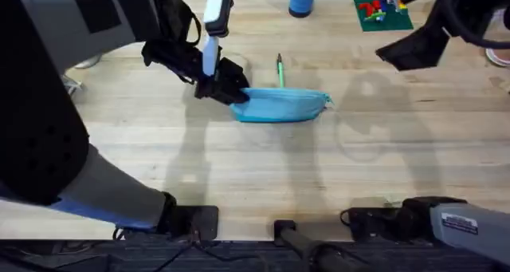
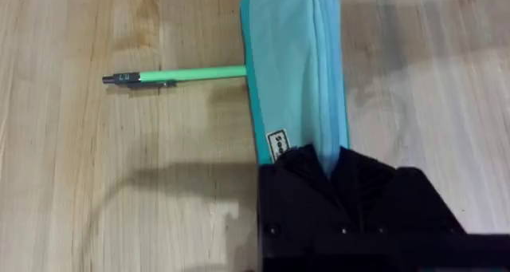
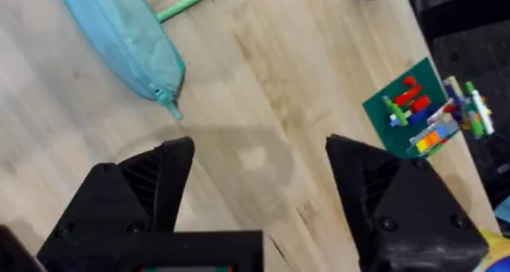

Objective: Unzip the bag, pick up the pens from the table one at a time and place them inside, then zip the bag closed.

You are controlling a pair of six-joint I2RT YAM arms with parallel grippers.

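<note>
Blue fabric bag (image 1: 283, 106) | left gripper (image 1: 227, 92) clamps end | green pen (image 1: 280, 69) beside

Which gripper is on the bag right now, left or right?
The left gripper: it is closed on the end of the bag away from the zipper pull. The right gripper hangs open above bare table, clear of the bag.

Black pincer (image 3: 259, 192), ribbed fingers (image 3: 159, 180); grey-black arm links, white label.
</note>
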